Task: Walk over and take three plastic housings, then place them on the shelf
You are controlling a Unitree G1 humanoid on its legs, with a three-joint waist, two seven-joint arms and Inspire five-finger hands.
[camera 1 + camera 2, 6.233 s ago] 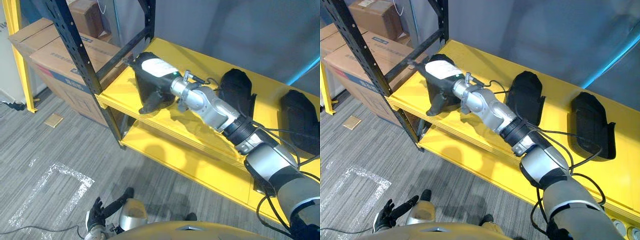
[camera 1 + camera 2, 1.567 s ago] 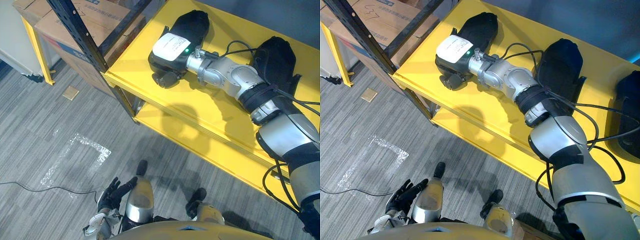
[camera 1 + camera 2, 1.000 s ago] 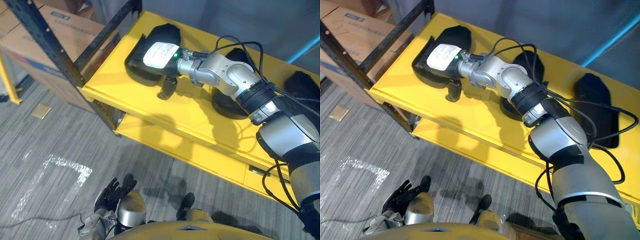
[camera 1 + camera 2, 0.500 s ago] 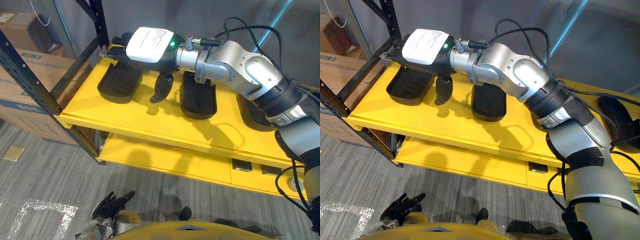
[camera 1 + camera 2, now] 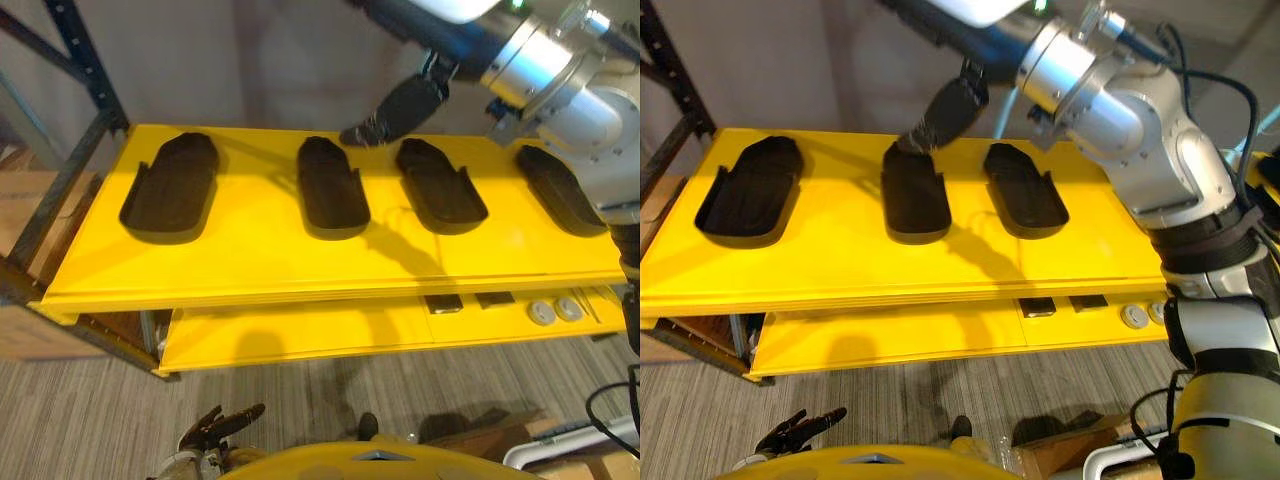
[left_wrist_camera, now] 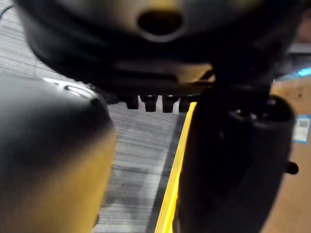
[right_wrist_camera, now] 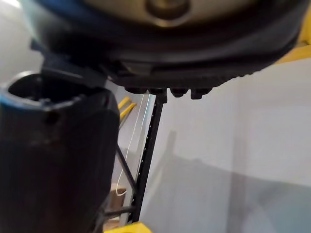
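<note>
Right hand poised over the yellow shelf. It is empty, the thumb hanging straight and the fingers not closed on anything. Left hand idle, low at the robot's side, fingers loosely spread.

Four plastic housings lie hollow side up in a row on the board beneath the right hand, each apart from its neighbours. The thumb tip hangs over the far end of the second housing, counting from the robot's left. Whether it touches cannot be told.

Step in hand, as judged: clearing the arm after a placement — the task looks all but complete. To do this well, raise the hand straight up before drawing it back, so the hanging thumb does not catch the rim below and drag the light shell out of line. Keep the elbow high over the housings on the robot's right.

Surface and room: a smooth, flat board on which shells would probably slide if nudged. A lower board sits under it, and a dark upright post stands well to the hand's left. A grey wall lies beyond the hand — grey carpet below.
</note>
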